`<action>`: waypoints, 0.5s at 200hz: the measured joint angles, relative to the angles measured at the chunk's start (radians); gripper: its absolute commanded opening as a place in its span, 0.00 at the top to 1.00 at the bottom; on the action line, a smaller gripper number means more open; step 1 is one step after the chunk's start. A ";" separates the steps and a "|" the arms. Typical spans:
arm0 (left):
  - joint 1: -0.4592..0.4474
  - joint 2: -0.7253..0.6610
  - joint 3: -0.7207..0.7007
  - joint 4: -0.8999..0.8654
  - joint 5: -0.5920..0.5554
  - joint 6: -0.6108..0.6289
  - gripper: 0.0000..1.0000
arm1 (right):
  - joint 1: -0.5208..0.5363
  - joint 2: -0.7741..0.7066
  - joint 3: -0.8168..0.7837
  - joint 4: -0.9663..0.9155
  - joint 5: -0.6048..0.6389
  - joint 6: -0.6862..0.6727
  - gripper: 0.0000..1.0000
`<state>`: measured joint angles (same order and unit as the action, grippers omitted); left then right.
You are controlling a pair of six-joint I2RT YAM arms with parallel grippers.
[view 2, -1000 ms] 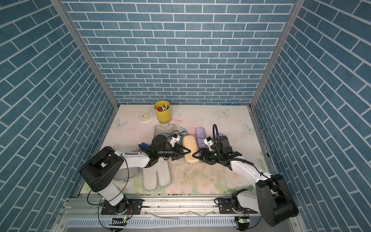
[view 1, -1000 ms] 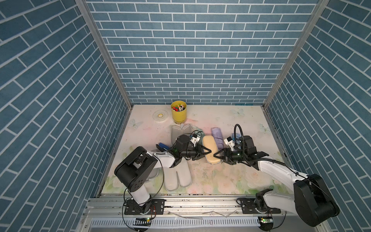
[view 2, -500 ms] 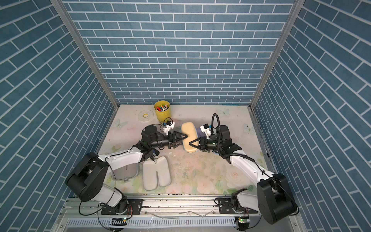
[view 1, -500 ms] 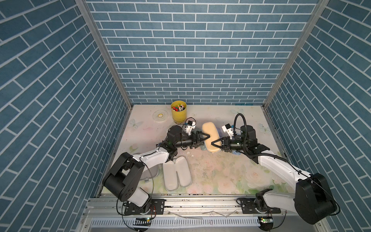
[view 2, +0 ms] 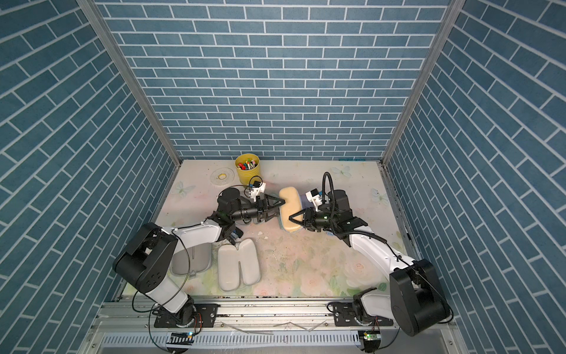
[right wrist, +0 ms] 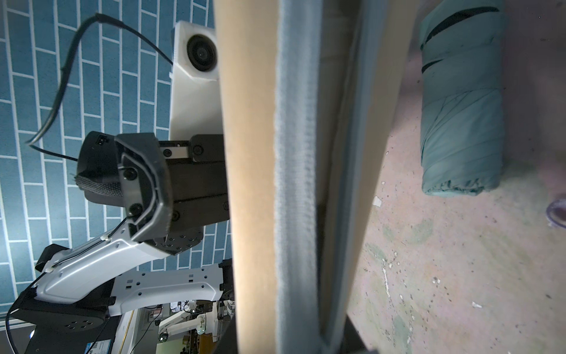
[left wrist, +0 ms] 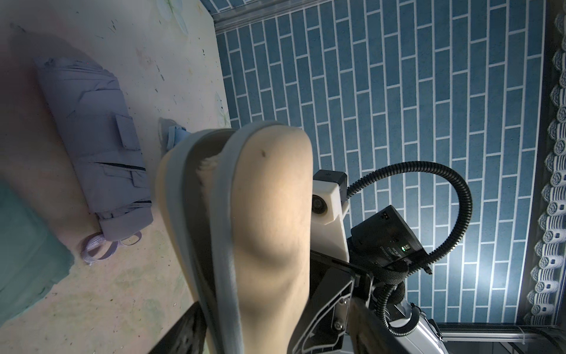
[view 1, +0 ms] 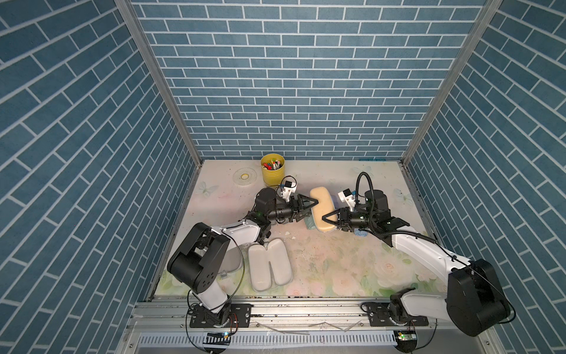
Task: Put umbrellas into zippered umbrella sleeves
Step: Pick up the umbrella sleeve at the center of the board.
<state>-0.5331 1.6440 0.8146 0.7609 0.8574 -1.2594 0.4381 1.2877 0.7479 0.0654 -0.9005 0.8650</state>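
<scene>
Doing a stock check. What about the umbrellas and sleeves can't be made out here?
Light blue item: left wrist view, only a corner shows past the cream-tan sleeve; umbrella or sleeve, unclear.
Cream-tan sleeve's contents: only a pale strip shows through its gap, left wrist view.
Grey open sleeve: in both top views, partly under the left arm; outer colour unseen.
Pens in the yellow cup: too small to count in both top views.

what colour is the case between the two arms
The case is cream-tan with a pale grey zip edge; clearest in the left wrist view.
</scene>
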 measured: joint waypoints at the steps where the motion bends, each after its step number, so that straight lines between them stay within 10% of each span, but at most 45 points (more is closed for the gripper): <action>1: 0.000 0.000 0.000 -0.003 0.000 0.000 0.23 | 0.000 0.000 0.002 -0.003 0.000 -0.001 0.79; 61: 0.007 -0.084 0.059 -0.233 -0.023 0.184 0.19 | 0.042 -0.001 0.072 -0.050 -0.051 -0.026 0.79; 100: -0.005 -0.061 0.061 -0.152 -0.055 0.126 0.36 | 0.070 0.008 0.071 0.002 -0.028 0.003 0.78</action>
<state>-0.5381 1.5826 0.8757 0.6090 0.8024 -1.1339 0.5083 1.2953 0.8188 0.0669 -0.9283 0.8677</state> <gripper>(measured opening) 0.698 0.341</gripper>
